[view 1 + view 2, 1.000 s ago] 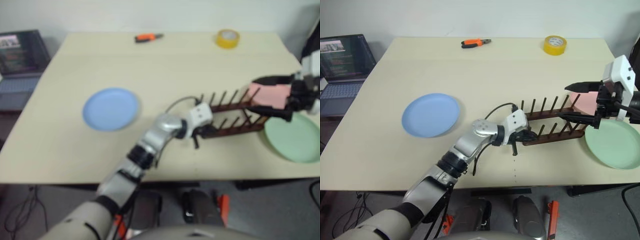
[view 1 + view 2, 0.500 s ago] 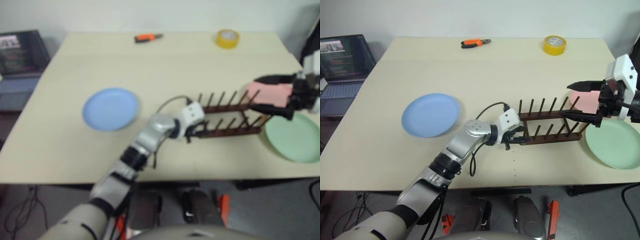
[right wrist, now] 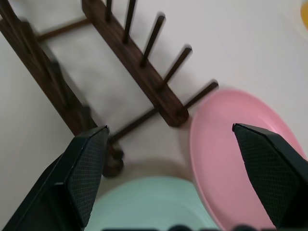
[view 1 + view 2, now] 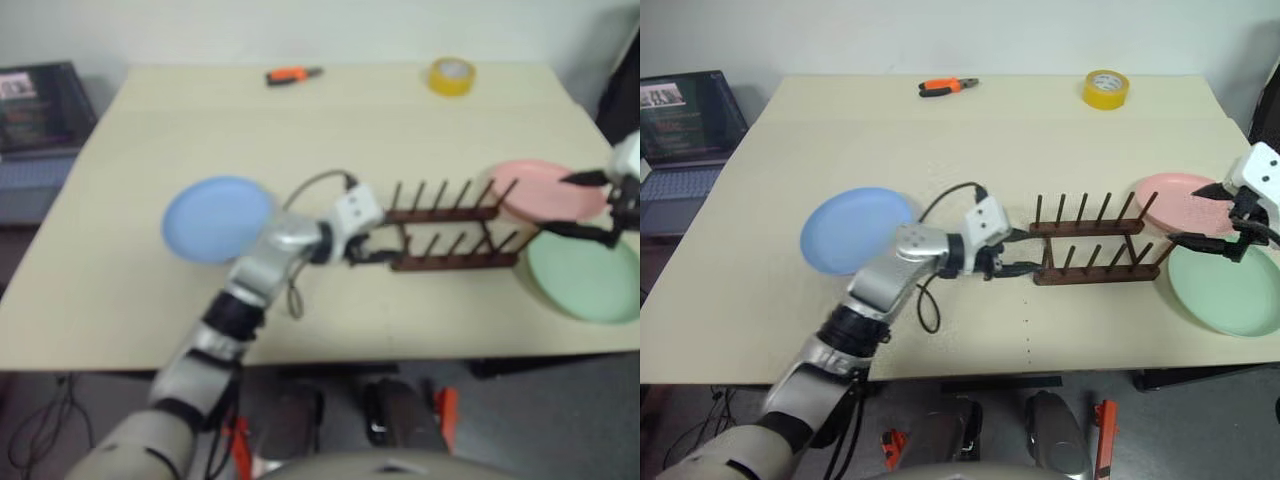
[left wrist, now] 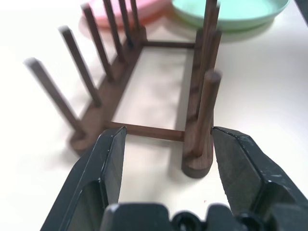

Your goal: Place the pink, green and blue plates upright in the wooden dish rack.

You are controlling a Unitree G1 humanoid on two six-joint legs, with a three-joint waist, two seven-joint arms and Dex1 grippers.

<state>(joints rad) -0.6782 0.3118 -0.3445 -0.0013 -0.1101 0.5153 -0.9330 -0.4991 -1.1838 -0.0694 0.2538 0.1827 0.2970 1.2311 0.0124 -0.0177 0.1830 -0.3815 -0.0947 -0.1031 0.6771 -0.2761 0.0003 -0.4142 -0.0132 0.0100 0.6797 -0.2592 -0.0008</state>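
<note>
The wooden dish rack stands mid-table with nothing between its pegs. Just off its left end my left gripper is open; in the left wrist view the fingers flank the rack's near corner peg without touching it. The pink plate lies flat by the rack's right end, and the green plate lies flat in front of it. Over where these two plates meet, my right gripper hangs open and empty, fingers wide apart. The blue plate lies flat at the left, partly behind my left arm.
Orange-handled pliers and a yellow tape roll lie near the table's far edge. A laptop sits beyond the left edge. The green plate lies close to the table's right front corner.
My left gripper has opened, let go of the rack's left end and drawn back to the left. The right gripper has moved right, uncovering the pink plate. The rack now sits straighter.
</note>
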